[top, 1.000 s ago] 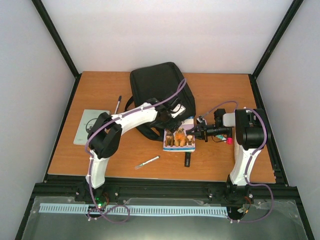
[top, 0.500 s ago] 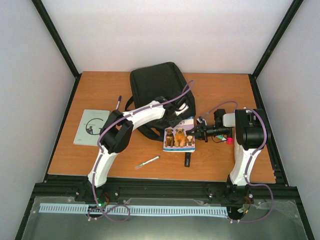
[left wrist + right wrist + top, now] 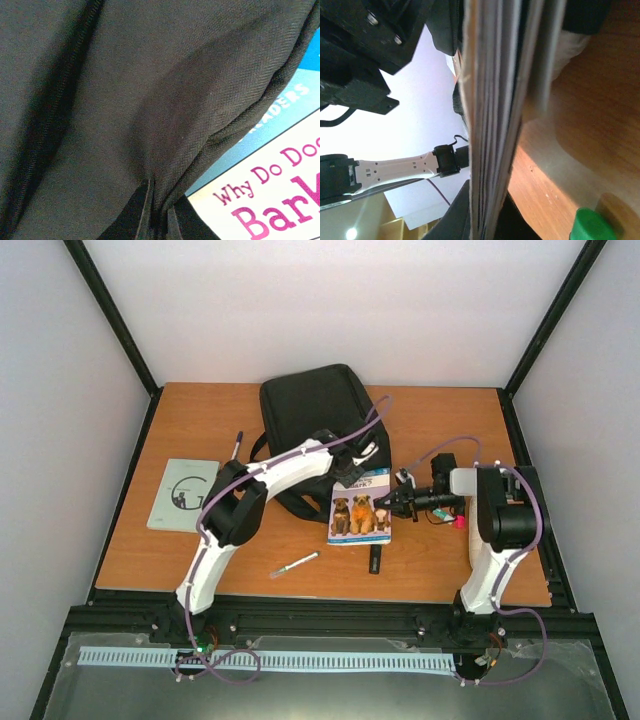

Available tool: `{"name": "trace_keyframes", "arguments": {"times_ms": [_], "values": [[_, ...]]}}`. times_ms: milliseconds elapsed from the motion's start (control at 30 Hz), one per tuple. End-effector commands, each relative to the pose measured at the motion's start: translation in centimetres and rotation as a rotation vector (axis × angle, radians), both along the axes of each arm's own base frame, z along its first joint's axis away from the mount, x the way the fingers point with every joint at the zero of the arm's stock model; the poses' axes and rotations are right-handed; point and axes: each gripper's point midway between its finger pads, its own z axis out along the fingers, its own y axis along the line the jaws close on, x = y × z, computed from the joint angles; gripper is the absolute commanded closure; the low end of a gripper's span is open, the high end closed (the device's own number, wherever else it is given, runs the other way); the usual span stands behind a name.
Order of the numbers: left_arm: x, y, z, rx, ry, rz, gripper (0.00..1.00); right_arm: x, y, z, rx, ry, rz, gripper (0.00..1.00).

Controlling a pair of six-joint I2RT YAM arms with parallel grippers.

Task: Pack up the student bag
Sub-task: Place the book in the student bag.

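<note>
The student bag (image 3: 318, 418) is a large black backpack lying at the back middle of the table. My left gripper (image 3: 352, 471) is at its near right edge, and in the left wrist view it (image 3: 159, 200) is shut on a pinched fold of the bag's black fabric (image 3: 150, 100). A book with dogs on its cover (image 3: 360, 513) lies just in front of the bag, its title part showing (image 3: 270, 200). My right gripper (image 3: 397, 506) is shut on the book's right edge. The right wrist view shows the page stack (image 3: 495, 125) edge-on between the fingers (image 3: 487, 212).
A grey notebook (image 3: 182, 493) lies at the left, with a dark pen (image 3: 237, 448) beyond it. A white marker (image 3: 295, 563) and a small black item (image 3: 374, 560) lie near the front edge. A pink and green object (image 3: 457, 522) sits under the right arm.
My left gripper has reached further right along the bag's near edge and closed from open onto the fabric. The right gripper has kept its hold on the book, which shifted slightly.
</note>
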Motion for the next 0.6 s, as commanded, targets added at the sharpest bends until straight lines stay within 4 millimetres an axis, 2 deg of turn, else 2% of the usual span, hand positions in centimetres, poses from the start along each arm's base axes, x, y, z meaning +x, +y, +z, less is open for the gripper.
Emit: {"name": "trace_keyframes", "arguments": {"times_ms": [0,133,167,400,500,567], "values": [[1.4,-0.6,7.7,-0.119,-0.158,0.035,0.99,-0.6,0.0,1.9,-0.012,-0.078,-0.002,0.97],[1.6,-0.6,12.6,-0.217,-0.256,0.060,0.99,-0.9,-0.1,2.3,-0.027,-0.099,-0.005,0.97],[1.6,-0.5,14.4,-0.254,-0.290,0.064,0.99,-0.7,-0.2,2.4,-0.034,-0.114,-0.003,0.97],[0.2,-0.2,21.8,-0.415,-0.401,0.024,0.99,-0.3,0.2,4.6,0.051,-0.154,0.018,0.97],[-0.6,-0.5,23.2,-0.457,-0.411,-0.020,0.99,-0.2,0.3,6.5,0.095,-0.197,0.032,0.97],[-1.0,-0.8,23.3,-0.469,-0.402,-0.045,0.99,0.0,0.4,7.5,0.104,-0.210,0.035,0.97]]}}
